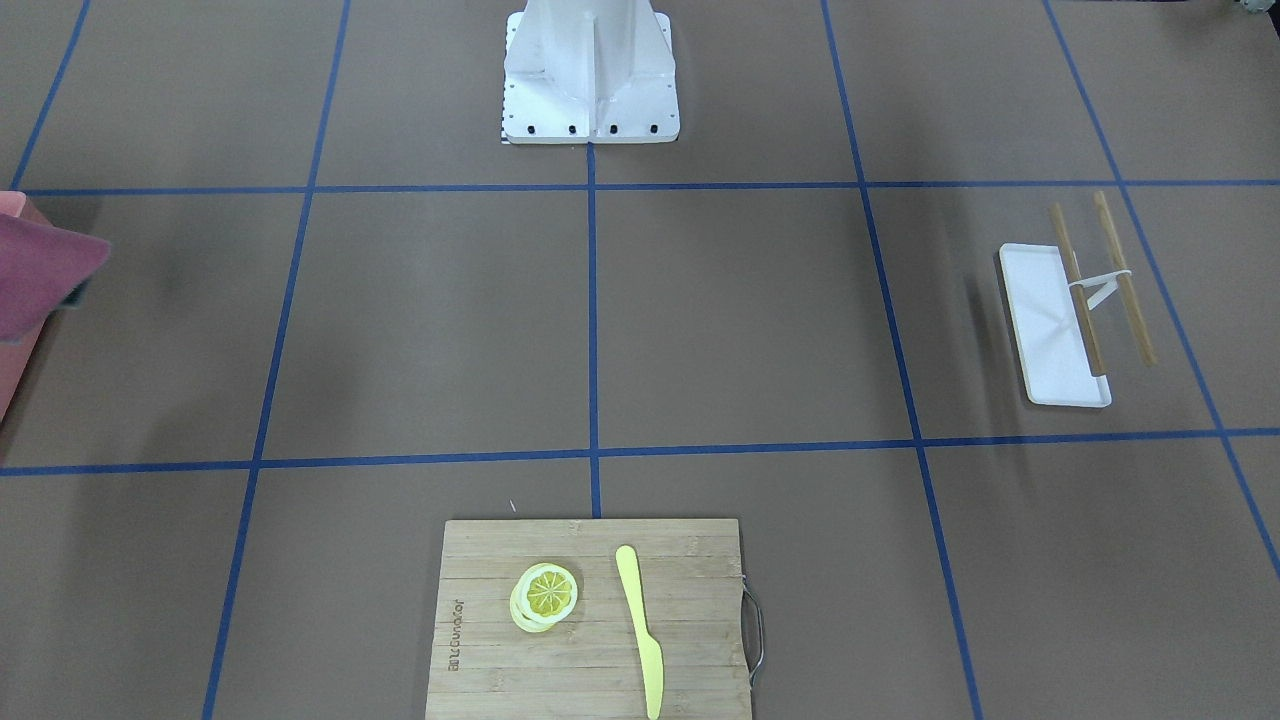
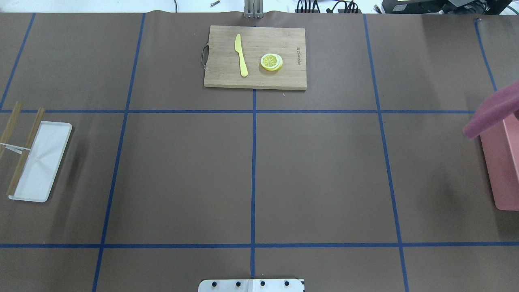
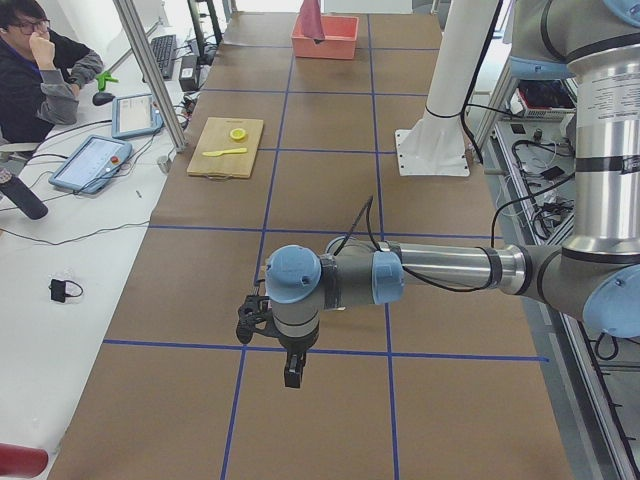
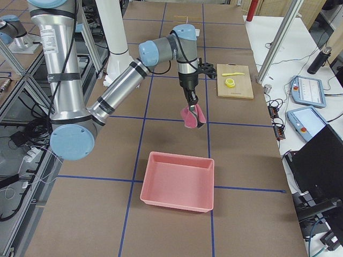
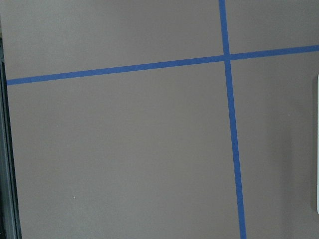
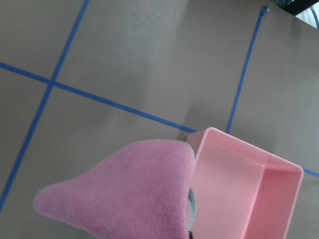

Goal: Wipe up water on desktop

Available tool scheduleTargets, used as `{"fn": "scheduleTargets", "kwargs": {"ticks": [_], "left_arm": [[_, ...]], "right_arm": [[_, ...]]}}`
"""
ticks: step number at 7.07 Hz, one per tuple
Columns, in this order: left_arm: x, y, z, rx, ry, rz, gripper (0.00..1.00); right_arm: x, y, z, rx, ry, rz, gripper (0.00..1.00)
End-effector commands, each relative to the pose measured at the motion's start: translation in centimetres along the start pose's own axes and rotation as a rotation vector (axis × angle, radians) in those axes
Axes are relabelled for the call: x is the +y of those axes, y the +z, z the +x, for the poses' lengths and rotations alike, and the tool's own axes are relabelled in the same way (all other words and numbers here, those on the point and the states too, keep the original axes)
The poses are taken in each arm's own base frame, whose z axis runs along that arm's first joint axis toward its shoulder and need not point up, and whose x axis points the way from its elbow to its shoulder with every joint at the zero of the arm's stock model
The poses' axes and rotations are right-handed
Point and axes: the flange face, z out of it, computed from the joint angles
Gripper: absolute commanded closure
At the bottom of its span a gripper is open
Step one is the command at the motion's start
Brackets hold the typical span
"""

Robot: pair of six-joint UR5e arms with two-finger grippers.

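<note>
The desktop (image 2: 316, 174) is a matte brown surface crossed by blue tape lines; I see no water on it. My right gripper (image 4: 195, 112) hangs above the desktop, just beyond the pink bin, shut on a pink cloth (image 4: 187, 116). The cloth also shows at the right edge of the overhead view (image 2: 492, 111), at the left edge of the front view (image 1: 40, 275) and in the right wrist view (image 6: 129, 194). My left gripper (image 3: 292, 372) points down above the desktop near a tape crossing; I cannot tell whether it is open or shut.
A pink bin (image 2: 502, 170) stands at the desktop's right end. A bamboo cutting board (image 2: 292, 77) with a yellow knife (image 2: 241, 54) and lemon slices (image 2: 271, 62) lies at the far middle. A white tray (image 2: 48, 162) with chopsticks (image 2: 24, 154) sits at the left.
</note>
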Motion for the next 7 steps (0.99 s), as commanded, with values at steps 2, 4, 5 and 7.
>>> {"fn": "scheduleTargets", "kwargs": {"ticks": [2, 4, 5, 7], "left_arm": [[0.0, 0.0, 0.1, 0.001, 0.001, 0.001, 0.01], [0.0, -0.1, 0.1, 0.001, 0.002, 0.002, 0.01], [-0.1, -0.2, 0.2, -0.001, 0.004, 0.004, 0.01], [-0.1, -0.2, 0.2, 0.0, 0.004, 0.005, 0.01]], "right_arm": [[15.3, 3.4, 12.1, -0.09, -0.037, -0.095, 1.0], [18.9, 5.0, 12.6, -0.12, -0.003, -0.103, 1.0], [18.9, 6.0, 12.9, -0.153, 0.01, -0.103, 0.75], [17.9, 6.0, 13.4, -0.149, 0.009, -0.095, 0.0]]}}
